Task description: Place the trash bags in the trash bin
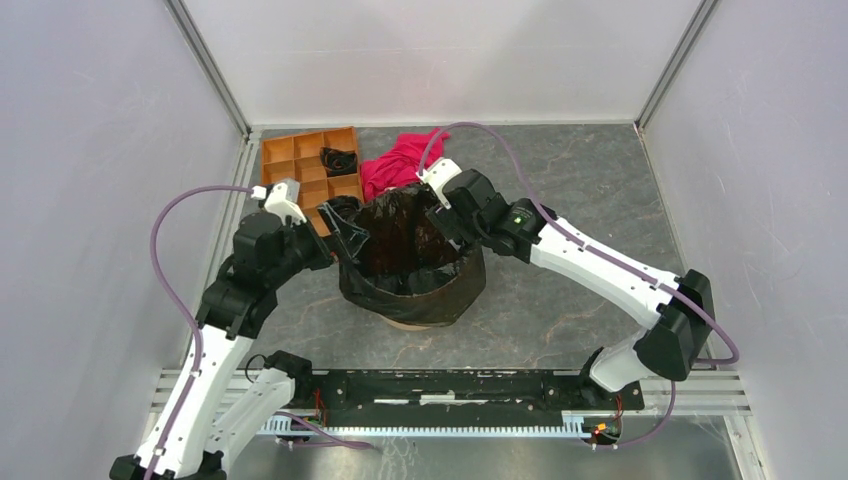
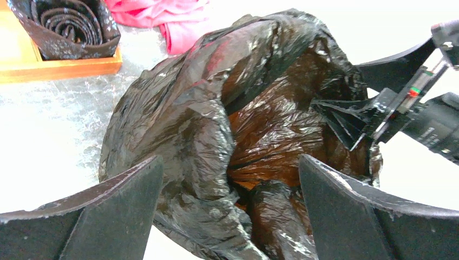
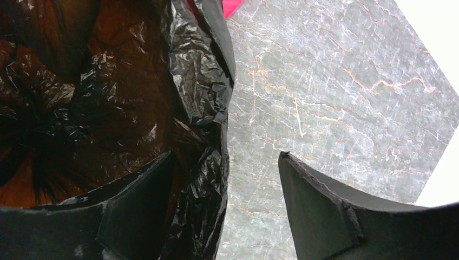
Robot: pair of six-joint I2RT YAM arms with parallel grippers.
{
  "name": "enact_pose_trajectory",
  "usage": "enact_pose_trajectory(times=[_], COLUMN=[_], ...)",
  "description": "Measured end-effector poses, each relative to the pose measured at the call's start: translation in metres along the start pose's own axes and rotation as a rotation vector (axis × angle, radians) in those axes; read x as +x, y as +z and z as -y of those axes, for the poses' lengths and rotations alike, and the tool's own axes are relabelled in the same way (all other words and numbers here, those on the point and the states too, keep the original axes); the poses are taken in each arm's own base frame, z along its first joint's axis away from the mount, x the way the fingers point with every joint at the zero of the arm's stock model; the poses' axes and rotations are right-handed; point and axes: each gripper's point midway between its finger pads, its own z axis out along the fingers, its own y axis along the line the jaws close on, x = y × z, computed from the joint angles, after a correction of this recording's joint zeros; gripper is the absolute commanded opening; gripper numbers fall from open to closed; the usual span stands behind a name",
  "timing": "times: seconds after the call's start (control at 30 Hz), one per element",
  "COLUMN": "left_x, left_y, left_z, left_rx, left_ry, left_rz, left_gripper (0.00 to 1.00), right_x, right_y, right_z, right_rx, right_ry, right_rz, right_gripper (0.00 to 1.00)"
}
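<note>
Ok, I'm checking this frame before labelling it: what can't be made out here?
- Trash bin: top view, the black trash bag drapes over it; only a sliver of base shows.
- How far the bag reaches inside: both wrist views, its folds hide it.
- Left claw: top view, its black tips merge with the black film.
- Dark roll in the tray: left wrist view, cut off by the top edge; too small from above.
</note>
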Motion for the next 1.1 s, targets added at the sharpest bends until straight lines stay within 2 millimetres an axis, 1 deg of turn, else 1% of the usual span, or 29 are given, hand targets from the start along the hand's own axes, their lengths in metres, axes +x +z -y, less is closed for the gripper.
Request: enact_pose_trajectory(times=[0.1,0.2,0.23,0.3,0.4,0.5,0.63,0.73,0.77,0.83,0.9,0.97,1.0,1.1], left_x=[-0.008,-0.015,-0.018,-0.024,-0.033,-0.041,-0.050,-0.053,-0.055,-0.058,-0.064,-0.068,-0.073,-0.088], left_y=[-0.012,-0.026,-0.032,-0.043,-0.057,-0.069,-0.079,-0.084,-0.085,-0.089,-0.097,-0.102,-0.108,-0.127], left_z=[0.002,-0.003,-0.005,-0.008,-0.009,-0.008,-0.007,-0.004,-0.003,0.001,0.011,0.018,0.024,0.041], left_rx=[0.001,-0.031,-0.047,-0.070,-0.090,-0.102,-0.111,-0.108,-0.104,-0.093,-0.061,-0.039,-0.020,0.031], left_ry=[0.006,0.008,0.009,0.009,0.010,0.010,0.010,0.012,0.013,0.014,0.017,0.019,0.021,0.027], left_rz=[0.052,0.107,0.130,0.168,0.223,0.266,0.302,0.311,0.315,0.326,0.341,0.349,0.362,0.409], left_gripper=[1.00,1.00,1.00,1.00,1.00,1.00,1.00,1.00,1.00,1.00,1.00,1.00,1.00,1.00], right_x=[-0.004,-0.010,-0.013,-0.016,-0.017,-0.019,-0.021,-0.026,-0.029,-0.038,-0.046,-0.055,-0.062,-0.080], right_y=[-0.001,-0.005,-0.006,-0.006,-0.006,-0.007,-0.007,-0.009,-0.009,-0.014,-0.021,-0.027,-0.029,-0.024], right_z=[-0.002,-0.003,-0.004,-0.004,-0.006,-0.008,-0.013,-0.017,-0.021,-0.029,-0.040,-0.055,-0.065,-0.093], right_rx=[-0.010,-0.028,-0.034,-0.038,-0.046,-0.057,-0.069,-0.073,-0.078,-0.091,-0.112,-0.136,-0.150,-0.182], right_ry=[0.014,0.032,0.040,0.047,0.053,0.071,0.098,0.130,0.142,0.162,0.164,0.155,0.147,0.132], right_rz=[0.017,0.046,0.060,0.072,0.076,0.080,0.090,0.105,0.115,0.144,0.165,0.179,0.185,0.193], right_gripper=[0.77,0.72,0.68,0.57,0.43,0.32,0.19,0.04,0.00,0.00,0.00,0.00,0.00,0.00])
